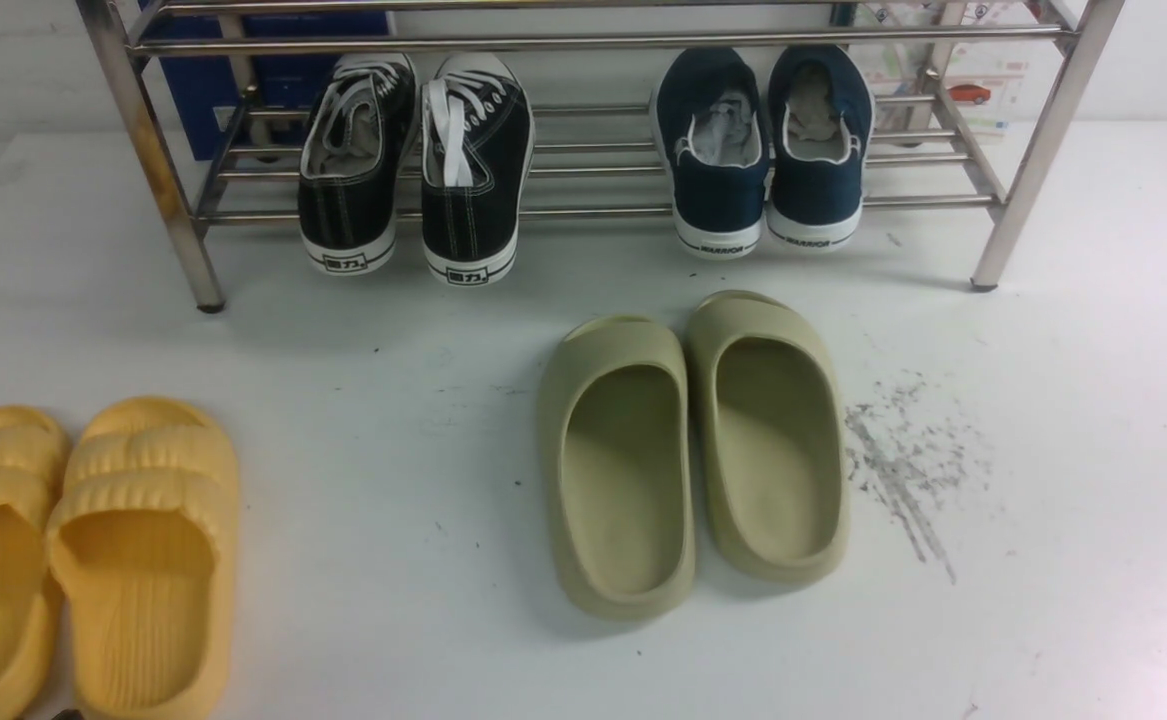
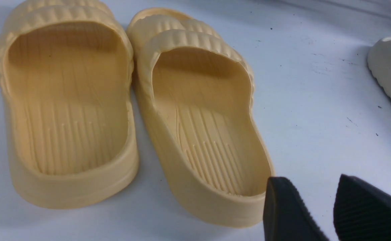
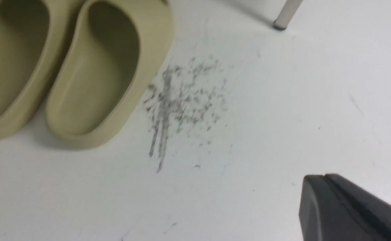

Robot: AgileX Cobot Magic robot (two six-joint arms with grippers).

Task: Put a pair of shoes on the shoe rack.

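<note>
Navy-blue canvas slip-on sneakers (image 1: 728,205) are seen side by side on the lower shelf of the metal shoe rack (image 1: 1043,160), toes pointed to the back, "WARRIOR" heels projecting past the front bar. Both shoes are upright and level with each other, more or less; whether they touch along the sides can't be told for certain. Placement is judged complete: both shoes are racked, nothing is held. At most, a small nudge of the heels or a retreat of the arms is left. Overhang at the front is judged a minor risk if the shoes are bumped.

The left gripper (image 2: 311,189) is seen with its fingers apart, nothing between them, near the yellow slippers (image 1: 143,460). The right gripper (image 3: 321,179) is seen closed, tips together, with nothing gripped, over bare surface.

Black lace-up sneakers (image 1: 348,215) are placed on the same shelf, to the left, well apart from the navy pair. Olive-green foam slides (image 1: 628,590) are set on the bench in front of the rack; the yellow slippers are set at its left side. Neither pair is needed for the task, assuming the navy pair is the one meant.

The bench (image 1: 393,600) is white, marked by dark scuffs (image 1: 893,450) beside the slides and by scattered specks. Behind the rack, a pale wall (image 1: 23,60), a blue panel (image 1: 188,105) and printed packaging (image 1: 993,95) can be seen. Rest of room not shown.
</note>
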